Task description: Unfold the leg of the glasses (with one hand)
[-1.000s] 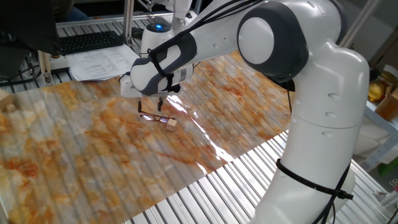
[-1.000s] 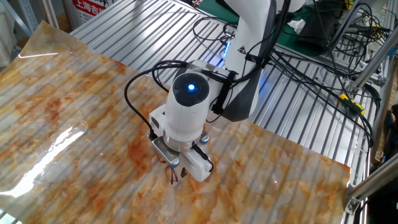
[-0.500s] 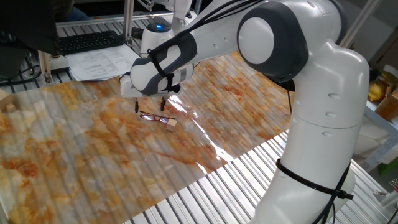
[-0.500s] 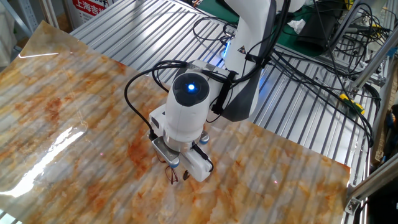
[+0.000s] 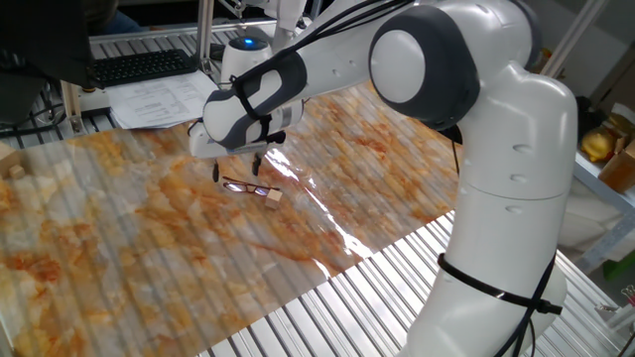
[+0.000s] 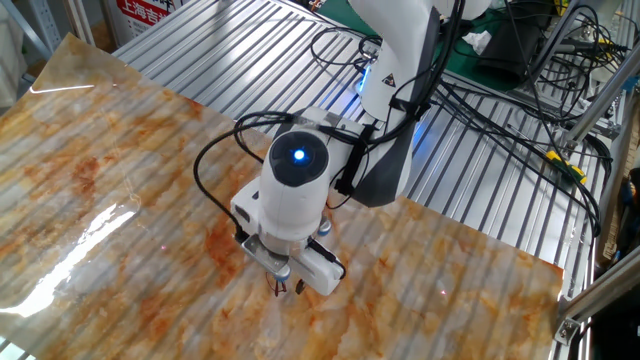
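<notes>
The glasses lie flat on the marbled sheet, thin dark wire with a reddish tint. A small tan wooden cube sits just right of them. My gripper hangs right over the glasses, its fingers spread apart to either side of the frame, tips close to the sheet and holding nothing. In the other fixed view the hand covers most of the glasses; only a bit of dark wire shows under the gripper. I cannot make out the leg on its own.
A keyboard and papers lie behind the sheet. Another small wooden block sits at the far left. Cables run over the ribbed metal table behind the arm.
The hand has shifted slightly left and lower over the glasses. The glasses and cube have not moved.
</notes>
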Controlling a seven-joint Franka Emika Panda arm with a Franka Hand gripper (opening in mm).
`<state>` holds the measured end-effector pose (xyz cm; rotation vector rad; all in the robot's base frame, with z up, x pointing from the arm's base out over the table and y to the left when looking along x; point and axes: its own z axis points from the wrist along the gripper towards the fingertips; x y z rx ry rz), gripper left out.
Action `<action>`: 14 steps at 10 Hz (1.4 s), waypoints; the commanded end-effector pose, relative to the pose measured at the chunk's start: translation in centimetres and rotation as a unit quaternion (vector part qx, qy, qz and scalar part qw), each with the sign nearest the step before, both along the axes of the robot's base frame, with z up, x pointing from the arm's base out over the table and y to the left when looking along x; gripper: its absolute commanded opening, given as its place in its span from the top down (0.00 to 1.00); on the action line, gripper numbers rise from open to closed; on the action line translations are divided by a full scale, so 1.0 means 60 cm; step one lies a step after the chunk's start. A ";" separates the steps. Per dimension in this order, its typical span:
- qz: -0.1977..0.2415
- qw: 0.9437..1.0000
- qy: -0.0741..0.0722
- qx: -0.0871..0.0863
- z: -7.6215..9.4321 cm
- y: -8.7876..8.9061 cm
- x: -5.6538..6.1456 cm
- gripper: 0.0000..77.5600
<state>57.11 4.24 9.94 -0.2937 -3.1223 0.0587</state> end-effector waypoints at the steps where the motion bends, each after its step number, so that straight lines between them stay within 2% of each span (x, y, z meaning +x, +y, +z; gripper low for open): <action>1: 0.083 0.996 0.017 0.002 -0.014 0.003 0.015 0.00; 4: 0.100 0.995 0.026 0.006 -0.018 0.003 0.015 0.00; 14: 0.111 0.993 0.033 0.028 -0.038 0.004 0.025 0.00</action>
